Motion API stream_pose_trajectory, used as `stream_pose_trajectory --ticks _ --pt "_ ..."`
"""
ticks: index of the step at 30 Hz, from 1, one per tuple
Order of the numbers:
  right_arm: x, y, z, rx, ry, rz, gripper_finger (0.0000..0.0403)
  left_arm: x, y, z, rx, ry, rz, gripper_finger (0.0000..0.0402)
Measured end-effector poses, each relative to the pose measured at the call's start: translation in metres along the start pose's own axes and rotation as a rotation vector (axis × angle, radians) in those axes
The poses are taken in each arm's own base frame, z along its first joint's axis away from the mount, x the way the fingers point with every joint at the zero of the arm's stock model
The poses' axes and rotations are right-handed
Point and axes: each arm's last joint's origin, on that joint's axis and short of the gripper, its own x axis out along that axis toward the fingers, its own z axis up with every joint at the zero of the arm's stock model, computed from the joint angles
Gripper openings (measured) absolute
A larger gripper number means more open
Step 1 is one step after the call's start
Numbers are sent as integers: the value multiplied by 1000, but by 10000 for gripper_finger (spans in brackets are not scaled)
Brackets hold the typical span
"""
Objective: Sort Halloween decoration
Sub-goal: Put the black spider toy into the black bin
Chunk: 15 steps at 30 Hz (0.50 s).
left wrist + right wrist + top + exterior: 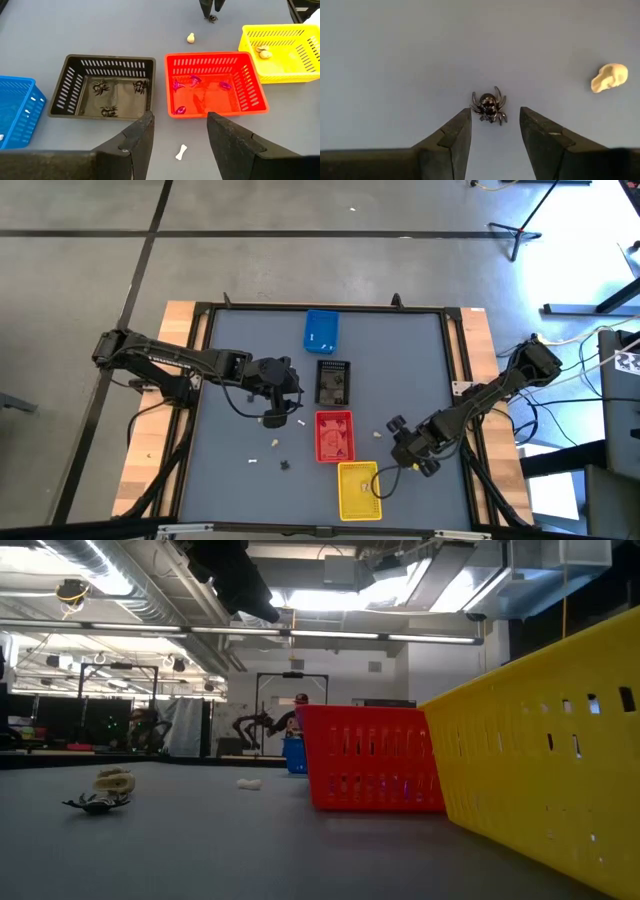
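Black spider [489,107] sits between right gripper's [495,131] parted fingers, seemingly untouched.

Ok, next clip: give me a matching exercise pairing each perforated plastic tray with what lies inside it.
Trays:
1. black perforated plastic tray
2. red perforated plastic tray
3. yellow perforated plastic tray

Contents:
A. small purple pieces
B. cream skull-like pieces
C. small black spiders

Pairs: 1-C, 2-A, 3-B

Grey table [230,360], four trays [333,382], scattered Halloween decoration [284,465]
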Motion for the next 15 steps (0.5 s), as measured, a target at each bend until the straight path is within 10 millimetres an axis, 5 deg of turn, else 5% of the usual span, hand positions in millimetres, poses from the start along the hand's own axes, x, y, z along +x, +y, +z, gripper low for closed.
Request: stream_pose_trajectory --ticks 15 --pt "23 0 1 -65 82 17 166 0 0 0 0 -2 0 175"
